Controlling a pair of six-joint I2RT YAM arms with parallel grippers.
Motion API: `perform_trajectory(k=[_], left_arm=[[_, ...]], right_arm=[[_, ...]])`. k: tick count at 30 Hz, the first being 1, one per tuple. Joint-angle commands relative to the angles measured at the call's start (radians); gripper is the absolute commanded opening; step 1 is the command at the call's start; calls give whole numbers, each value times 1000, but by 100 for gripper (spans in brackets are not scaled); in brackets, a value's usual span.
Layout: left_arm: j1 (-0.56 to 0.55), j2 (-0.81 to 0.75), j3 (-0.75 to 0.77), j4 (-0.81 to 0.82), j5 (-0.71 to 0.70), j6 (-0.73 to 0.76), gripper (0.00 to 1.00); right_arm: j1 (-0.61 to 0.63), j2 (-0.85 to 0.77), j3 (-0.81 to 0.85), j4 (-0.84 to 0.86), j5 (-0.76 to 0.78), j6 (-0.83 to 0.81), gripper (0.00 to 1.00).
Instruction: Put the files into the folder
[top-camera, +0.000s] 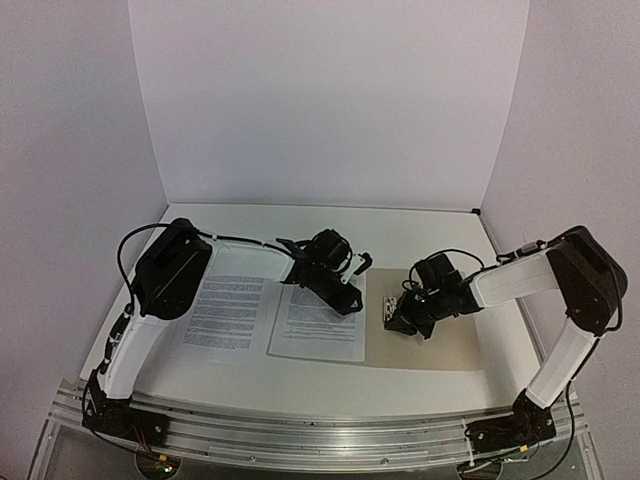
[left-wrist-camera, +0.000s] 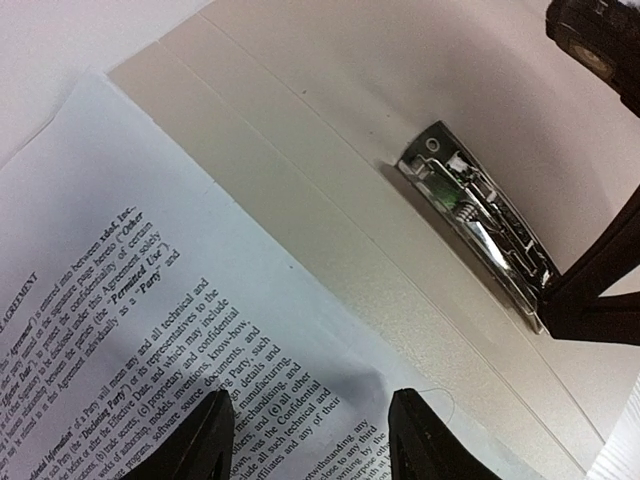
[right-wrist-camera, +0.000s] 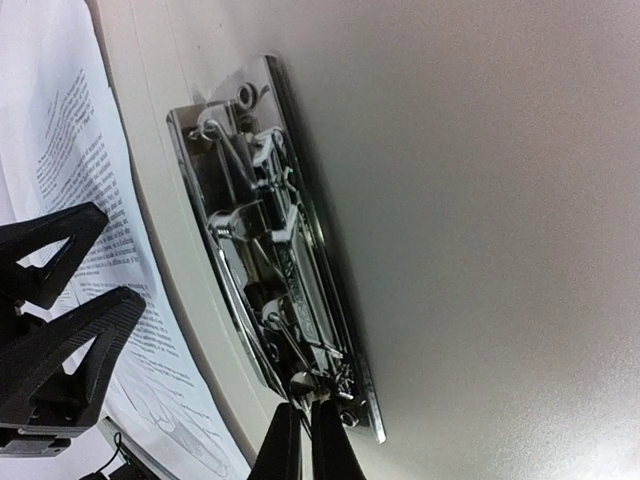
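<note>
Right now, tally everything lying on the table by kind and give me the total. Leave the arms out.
Printed paper sheets: 2
Folder: 1
Metal clip on the folder: 1
Total: 4

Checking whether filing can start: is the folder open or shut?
Open: the folder lies flat with its inner metal clip exposed and no cover over it.

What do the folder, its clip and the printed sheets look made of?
Flat tan folder: matte card, seemingly; dull surface, scored fold lines. Silver spring clip: polished metal; mirror glints, wire springs. White printed sheets: thin paper, probably; matte, hardly any edge thickness.
</note>
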Motion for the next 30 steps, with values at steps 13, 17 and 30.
perform_trajectory(k=[13, 17, 30], left_arm=[[99, 87, -9, -231, -106, 62, 54], [93, 80, 61, -239, -80, 66, 54], [22, 29, -25, -222, 85, 121, 57]], right_arm=[[29, 171, -341, -118, -3, 276, 0], [30, 165, -332, -106, 10, 292, 0], [28, 148, -332, -92, 24, 244, 0]])
